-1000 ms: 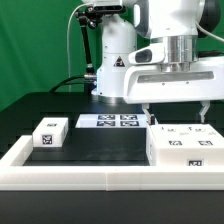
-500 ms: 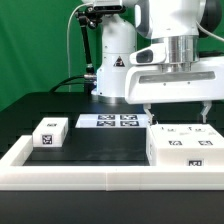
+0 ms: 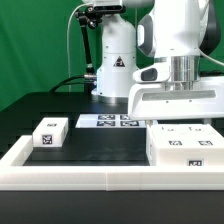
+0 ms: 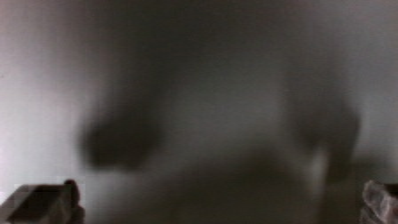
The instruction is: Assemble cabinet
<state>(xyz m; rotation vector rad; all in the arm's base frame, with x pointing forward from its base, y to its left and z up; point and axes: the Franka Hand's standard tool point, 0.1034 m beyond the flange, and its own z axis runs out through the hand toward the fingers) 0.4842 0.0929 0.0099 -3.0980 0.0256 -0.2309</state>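
Observation:
The cabinet [image 3: 181, 146] is a large white box with marker tags on its faces. It stands at the exterior view's right, against the front rail. My gripper [image 3: 178, 122] hangs straight down behind the cabinet, and its fingertips are hidden by the white box. In the wrist view the gripper [image 4: 221, 205] is open wide, with one fingertip [image 4: 48, 203] in each lower corner. The rest of that view is a dark blur, too close to read. Nothing is held.
A small white tagged block [image 3: 50, 132] lies at the exterior view's left. The marker board [image 3: 108, 121] lies flat at the back middle. A long white rail [image 3: 90, 172] edges the table's front and left side. The robot base [image 3: 112, 60] stands behind.
The gripper has moved down, and now sits low behind the cabinet. The cabinet and the small block have not moved.

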